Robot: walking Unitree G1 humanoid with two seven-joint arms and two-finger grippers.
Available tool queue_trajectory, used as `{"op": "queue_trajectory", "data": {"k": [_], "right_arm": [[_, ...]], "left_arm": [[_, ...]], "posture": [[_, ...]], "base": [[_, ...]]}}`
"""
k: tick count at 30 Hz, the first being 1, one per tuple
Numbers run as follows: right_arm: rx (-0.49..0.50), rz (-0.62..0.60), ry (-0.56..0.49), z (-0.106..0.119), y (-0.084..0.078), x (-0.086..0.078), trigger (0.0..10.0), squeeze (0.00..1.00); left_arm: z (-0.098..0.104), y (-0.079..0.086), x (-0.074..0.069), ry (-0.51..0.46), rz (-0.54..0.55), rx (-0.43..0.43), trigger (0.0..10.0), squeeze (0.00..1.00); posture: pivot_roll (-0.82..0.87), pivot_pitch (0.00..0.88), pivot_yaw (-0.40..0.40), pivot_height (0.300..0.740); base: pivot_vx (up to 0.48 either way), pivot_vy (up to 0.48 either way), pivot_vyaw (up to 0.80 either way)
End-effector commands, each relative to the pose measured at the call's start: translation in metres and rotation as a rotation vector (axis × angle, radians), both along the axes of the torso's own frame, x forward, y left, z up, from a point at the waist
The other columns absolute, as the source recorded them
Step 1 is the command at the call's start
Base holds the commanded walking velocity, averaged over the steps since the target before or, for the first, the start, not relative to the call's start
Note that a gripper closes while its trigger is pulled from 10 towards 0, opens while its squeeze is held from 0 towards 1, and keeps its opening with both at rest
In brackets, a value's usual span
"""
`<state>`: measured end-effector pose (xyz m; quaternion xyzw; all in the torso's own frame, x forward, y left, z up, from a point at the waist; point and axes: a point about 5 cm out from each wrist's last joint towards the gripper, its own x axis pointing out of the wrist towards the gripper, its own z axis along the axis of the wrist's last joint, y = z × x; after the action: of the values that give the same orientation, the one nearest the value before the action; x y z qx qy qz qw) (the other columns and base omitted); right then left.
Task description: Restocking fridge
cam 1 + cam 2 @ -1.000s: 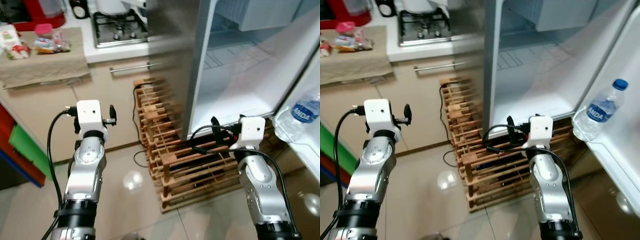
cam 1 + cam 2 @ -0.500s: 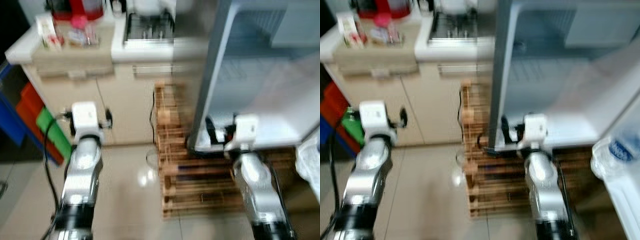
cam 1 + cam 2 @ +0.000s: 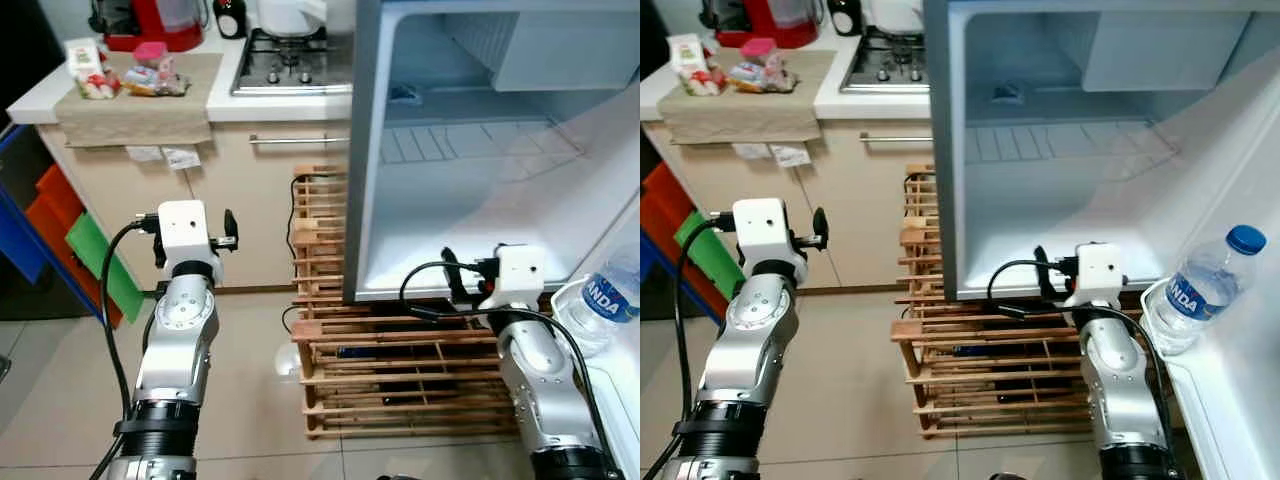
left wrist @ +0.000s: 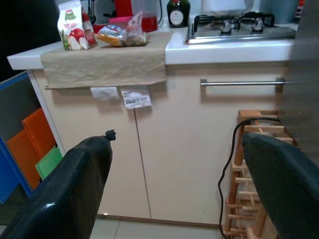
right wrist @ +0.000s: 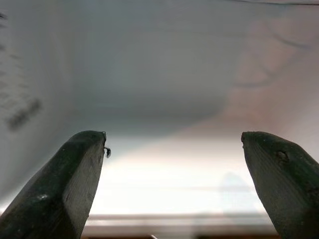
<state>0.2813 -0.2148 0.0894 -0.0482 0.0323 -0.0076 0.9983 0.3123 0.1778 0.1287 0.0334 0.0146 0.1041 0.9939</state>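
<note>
Left eye view: the open fridge (image 3: 470, 200) fills the upper right, its white plastic cavity bare, a clear ribbed water bottle (image 3: 600, 305) in the door shelf at the right edge; groceries (image 3: 120, 75) wait on the cloth-covered bench (image 3: 130, 110) at upper left (fetching them seems next)

Left wrist view: left end effector (image 4: 174, 169) spread apart, empty, facing smooth beige cabinets

Right wrist view: right end effector (image 5: 174, 174) apart, empty, facing the fridge's glossy floor
</note>
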Motion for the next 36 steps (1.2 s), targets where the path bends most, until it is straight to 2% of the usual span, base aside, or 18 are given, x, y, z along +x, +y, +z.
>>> {"op": "queue_trajectory", "data": {"k": [1,6,7,14,18,26,29,32,33,34,36], "right_arm": [[-0.018,-0.054,-0.009,0.002,-0.014,0.0,10.0,0.0],[-0.065,-0.125,0.011,0.0,-0.029,-0.003,10.0,0.0],[-0.085,-0.164,0.026,-0.003,-0.036,-0.006,10.0,0.0],[-0.12,-0.22,0.053,-0.009,-0.047,-0.01,10.0,0.0],[-0.177,-0.283,0.079,-0.013,-0.061,-0.013,10.0,0.0],[-0.22,-0.314,0.078,-0.01,-0.073,-0.014,10.0,0.0],[-0.187,-0.286,0.033,-0.004,-0.065,-0.01,10.0,0.0],[-0.109,-0.208,-0.047,0.006,-0.045,-0.005,10.0,0.0],[-0.109,-0.208,-0.047,0.006,-0.045,-0.005,10.0,0.0],[-0.05,-0.109,-0.105,0.015,-0.021,-0.003,10.0,0.0],[-0.019,-0.055,-0.137,0.02,-0.006,-0.003,10.0,0.0]], "left_arm": [[0.0,-0.001,0.001,0.002,-0.001,-0.001,10.0,0.0],[0.0,-0.002,0.001,0.004,-0.008,-0.001,10.0,0.0],[0.0,-0.002,0.002,0.005,-0.011,-0.001,10.0,0.0],[0.0,-0.003,0.002,0.008,-0.022,-0.001,10.0,0.0],[0.0,-0.005,0.003,0.009,-0.027,0.0,10.0,0.0],[-0.001,-0.007,0.003,0.013,-0.027,-0.007,10.0,0.0],[-0.002,-0.006,0.003,0.013,-0.025,-0.009,10.0,0.0],[-0.002,-0.007,0.004,0.013,-0.03,-0.011,10.0,0.0],[-0.002,-0.007,0.004,0.013,-0.03,-0.011,10.0,0.0],[-0.001,-0.007,0.005,0.006,-0.046,-0.005,10.0,0.0],[0.0,-0.006,0.005,0.003,-0.054,-0.001,10.0,0.0]], "posture": [[-0.07,0.0,0.048,0.74],[-0.07,0.0,0.051,0.74],[-0.07,0.0,0.052,0.74],[-0.08,0.0,0.057,0.74],[-0.08,0.0,0.057,0.74],[-0.08,0.0,0.049,0.74],[-0.08,0.0,0.048,0.74],[-0.08,0.0,0.049,0.74],[-0.08,0.0,0.049,0.74],[-0.08,0.0,0.053,0.74],[-0.07,0.0,0.055,0.74]], "base": [[0.0,0.0,0.0],[0.0,0.0,0.0],[0.0,0.0,0.0],[0.0,0.0,0.0],[0.0,0.0,0.0],[0.0,0.0,0.0],[0.0,0.0,0.0],[0.0,0.0,0.0],[0.0,0.0,0.0],[0.0,0.0,0.45],[0.0,0.0,0.63]]}}
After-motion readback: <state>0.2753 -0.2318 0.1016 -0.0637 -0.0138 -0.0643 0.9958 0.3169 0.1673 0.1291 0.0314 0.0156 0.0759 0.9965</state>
